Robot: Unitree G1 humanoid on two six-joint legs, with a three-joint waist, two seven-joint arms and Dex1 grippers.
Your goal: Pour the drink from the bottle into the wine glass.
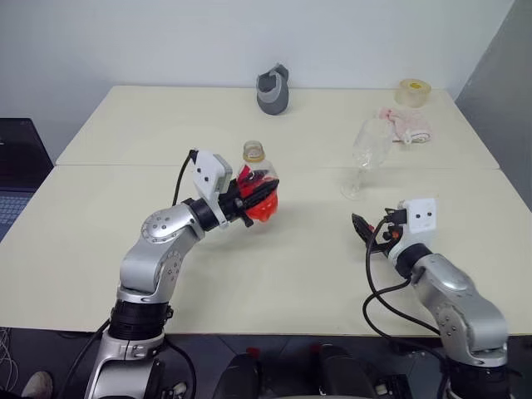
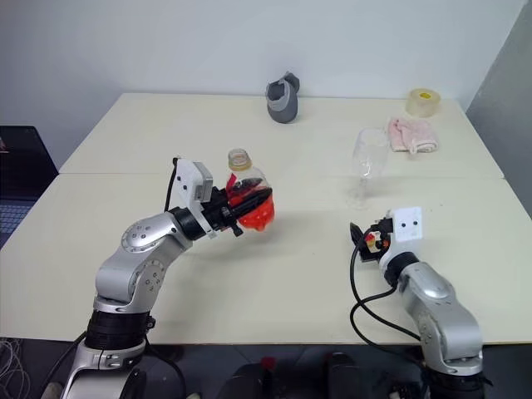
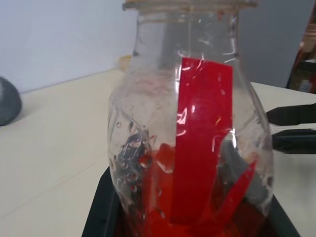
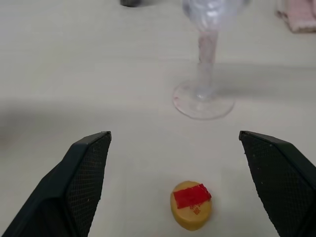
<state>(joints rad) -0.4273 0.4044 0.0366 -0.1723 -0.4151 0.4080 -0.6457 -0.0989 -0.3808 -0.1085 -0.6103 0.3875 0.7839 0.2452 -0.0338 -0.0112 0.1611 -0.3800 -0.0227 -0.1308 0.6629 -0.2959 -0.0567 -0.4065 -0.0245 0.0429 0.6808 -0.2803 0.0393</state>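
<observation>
My left gripper [image 1: 252, 199] is shut on the bottle [image 1: 256, 184] and holds it upright a little above the table, left of centre. The bottle's neck [image 1: 253, 152] is uncapped, and the red drink [image 1: 264, 209] sits in its bulbous base [image 3: 197, 217]. The wine glass [image 1: 368, 154] stands upright to the right, with no liquid visible in it. My right gripper [image 4: 175, 140] is low over the table in front of the glass foot [image 4: 203, 102]. It is open wide, and the yellow-orange cap [image 4: 191, 205] lies on the table between its fingers.
At the table's far edge stand a grey cup-like object [image 1: 273, 90] and a tape roll [image 1: 412, 91], with a pink cloth [image 1: 405, 125] just behind the glass. A laptop [image 1: 17, 166] sits beyond the table's left side.
</observation>
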